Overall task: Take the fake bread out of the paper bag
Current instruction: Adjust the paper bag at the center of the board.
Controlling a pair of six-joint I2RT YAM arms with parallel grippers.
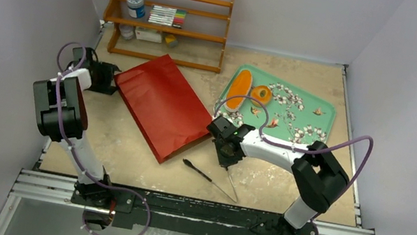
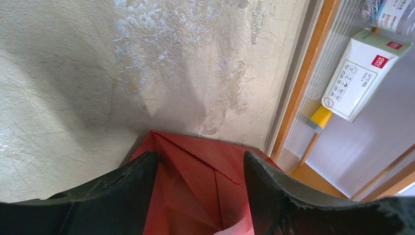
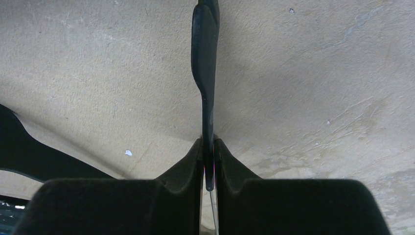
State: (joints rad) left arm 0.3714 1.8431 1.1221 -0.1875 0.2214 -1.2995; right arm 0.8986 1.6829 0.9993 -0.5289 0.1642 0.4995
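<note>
The red paper bag (image 1: 162, 105) lies flat and slanted on the table, its open end toward the middle. My left gripper (image 1: 110, 79) is at the bag's far-left end; in the left wrist view its fingers (image 2: 200, 156) are still open around the folded red bottom (image 2: 195, 181). Two pieces of fake bread, a long oval loaf (image 1: 238, 88) and a round bun (image 1: 260, 94), rest on the green tray (image 1: 313, 133). My right gripper (image 1: 228, 153) is low by the bag's mouth, shut on one thin arm of black tongs (image 3: 204, 58).
The tongs (image 1: 208, 179) trail toward the table's front edge. A wooden shelf (image 1: 165, 19) with a jar, markers and boxes stands at the back, close behind the left gripper; its frame (image 2: 298, 88) and a white box (image 2: 359, 73) show there.
</note>
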